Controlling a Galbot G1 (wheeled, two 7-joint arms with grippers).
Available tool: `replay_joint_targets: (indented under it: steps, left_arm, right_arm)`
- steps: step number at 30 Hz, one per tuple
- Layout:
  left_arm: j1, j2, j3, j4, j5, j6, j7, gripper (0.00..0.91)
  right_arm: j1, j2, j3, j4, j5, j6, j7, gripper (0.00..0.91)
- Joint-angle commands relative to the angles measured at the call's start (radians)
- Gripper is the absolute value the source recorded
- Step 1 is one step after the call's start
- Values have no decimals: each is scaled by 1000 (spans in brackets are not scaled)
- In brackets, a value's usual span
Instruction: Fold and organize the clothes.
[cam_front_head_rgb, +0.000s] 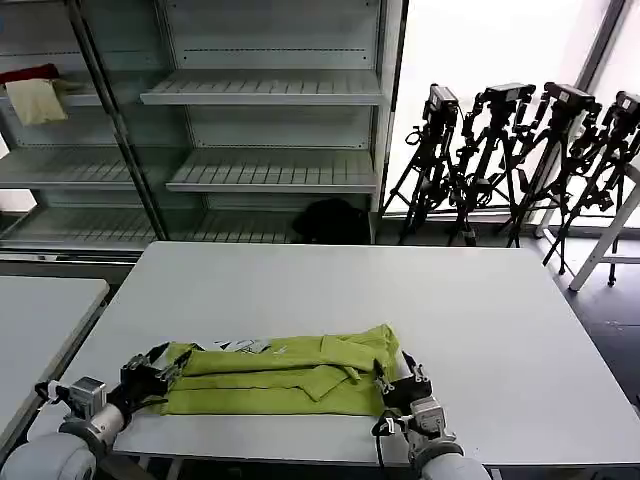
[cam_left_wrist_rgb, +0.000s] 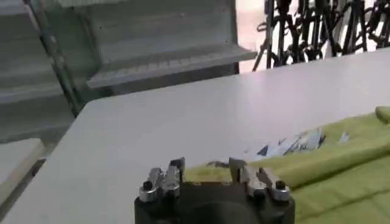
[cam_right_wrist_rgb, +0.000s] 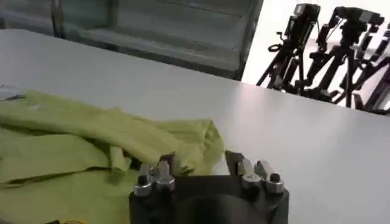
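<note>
The clothes are one lime yellow-green T-shirt (cam_front_head_rgb: 280, 375), folded into a long band near the front edge of the white table (cam_front_head_rgb: 400, 290). A patch of printed white fabric shows along its far edge. My left gripper (cam_front_head_rgb: 160, 368) sits at the band's left end, open, with the shirt's edge (cam_left_wrist_rgb: 341, 164) lying between its fingers (cam_left_wrist_rgb: 177, 169). My right gripper (cam_front_head_rgb: 398, 382) is at the right end, also open. There one of its fingers (cam_right_wrist_rgb: 166, 163) is against the bunched cloth (cam_right_wrist_rgb: 73, 146), and bare table shows between the two fingers.
Metal shelves (cam_front_head_rgb: 270, 170) stand behind the table, with red and cream cloths (cam_front_head_rgb: 35, 92) on the upper left one. Camera tripods (cam_front_head_rgb: 520, 150) crowd the back right. A dark bag (cam_front_head_rgb: 330, 220) lies on the bottom shelf. A second table (cam_front_head_rgb: 40, 300) adjoins on the left.
</note>
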Motion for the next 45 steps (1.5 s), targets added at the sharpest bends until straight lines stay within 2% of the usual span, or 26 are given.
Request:
replay_joint_targets:
  steps: [1, 3, 5, 7, 11, 23, 24, 26, 27, 29, 30, 31, 35, 42, 45]
  left_arm:
    - [39, -127, -13, -104, 33, -69, -195, 907]
    - [57, -171, -13, -92, 37, -97, -236, 907]
    - [79, -209, -3, -66, 52, -125, -281, 907]
    - [85, -235, 8, -39, 64, -139, -305, 907]
    - [97, -269, 28, -26, 70, -149, -311, 907]
    - [84, -315, 100, -1, 105, -138, -324, 907]
    - [83, -316, 104, -1, 108, -134, -327, 877]
    - [83, -320, 106, -3, 113, -131, -327, 756]
    - [84, -321, 107, -4, 113, -124, -329, 645]
    - [87, -324, 108, -10, 116, -119, -331, 544]
    - [87, -325, 108, -11, 116, -115, -332, 524]
    - [87, -326, 108, -12, 115, -108, -333, 423]
    - [86, -330, 110, -17, 94, -82, -338, 191]
    - [82, -338, 120, -29, 36, -33, -341, 30]
    - [75, -339, 124, -25, 27, -29, -342, 20]
  right_arm:
    - [16, 29, 72, 84, 109, 37, 6, 907]
    - [52, 30, 112, 94, 191, 54, 11, 907]
    - [103, 34, 166, 93, 274, 40, 20, 907]
    - [137, 33, 191, 85, 303, 28, 27, 907]
    - [167, 35, 219, 71, 321, 18, 27, 907]
    - [167, 58, 214, 68, 341, 10, 35, 907]
    - [164, 59, 214, 69, 342, 11, 35, 907]
    - [161, 59, 217, 73, 343, 10, 33, 907]
    - [159, 59, 219, 74, 344, 10, 33, 907]
    - [155, 59, 223, 75, 355, 10, 35, 907]
    - [152, 60, 224, 75, 356, 10, 34, 907]
    - [150, 62, 225, 75, 356, 11, 34, 907]
    - [145, 68, 227, 74, 357, 11, 35, 907]
    - [146, 64, 233, 81, 363, 10, 37, 907]
    - [144, 63, 236, 82, 364, 11, 38, 907]
